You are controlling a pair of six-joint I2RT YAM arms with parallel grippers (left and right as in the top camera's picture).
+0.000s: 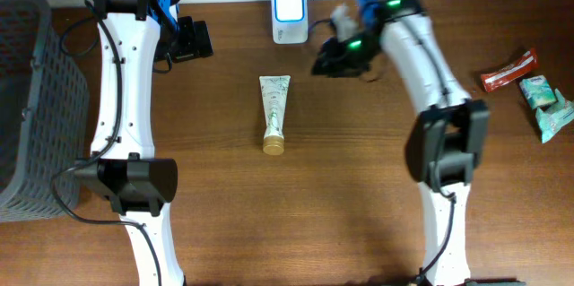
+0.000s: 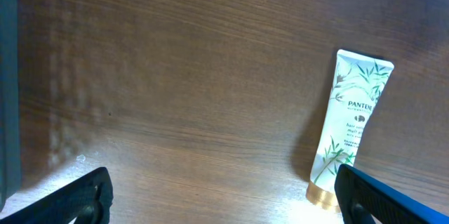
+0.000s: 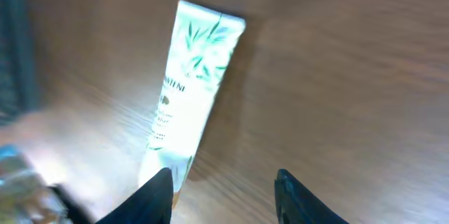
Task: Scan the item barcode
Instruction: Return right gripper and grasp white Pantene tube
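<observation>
At mid-table, a white Pantene tube (image 1: 274, 114) lies flat on the brown wooden table (image 1: 359, 187), its gold cap toward the robot and its crimped end toward the white scanner (image 1: 289, 4) — neither arm touching it. The left gripper (image 2: 223, 175) hangs spread wide, empty. The right gripper (image 3: 223, 175) — jaws parted, nothing between them — hovers just right of the scanner.

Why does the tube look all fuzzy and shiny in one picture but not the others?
Right wrist view: the white plastic tube with green leaves is smeared by blur, its lower label washed out by glare. Left wrist view: same tube sharp, lettering readable, a bright patch on the brown wooden table beside its gold cap. Overhead view: evenly lit, only the moving right arm blurred.
</observation>
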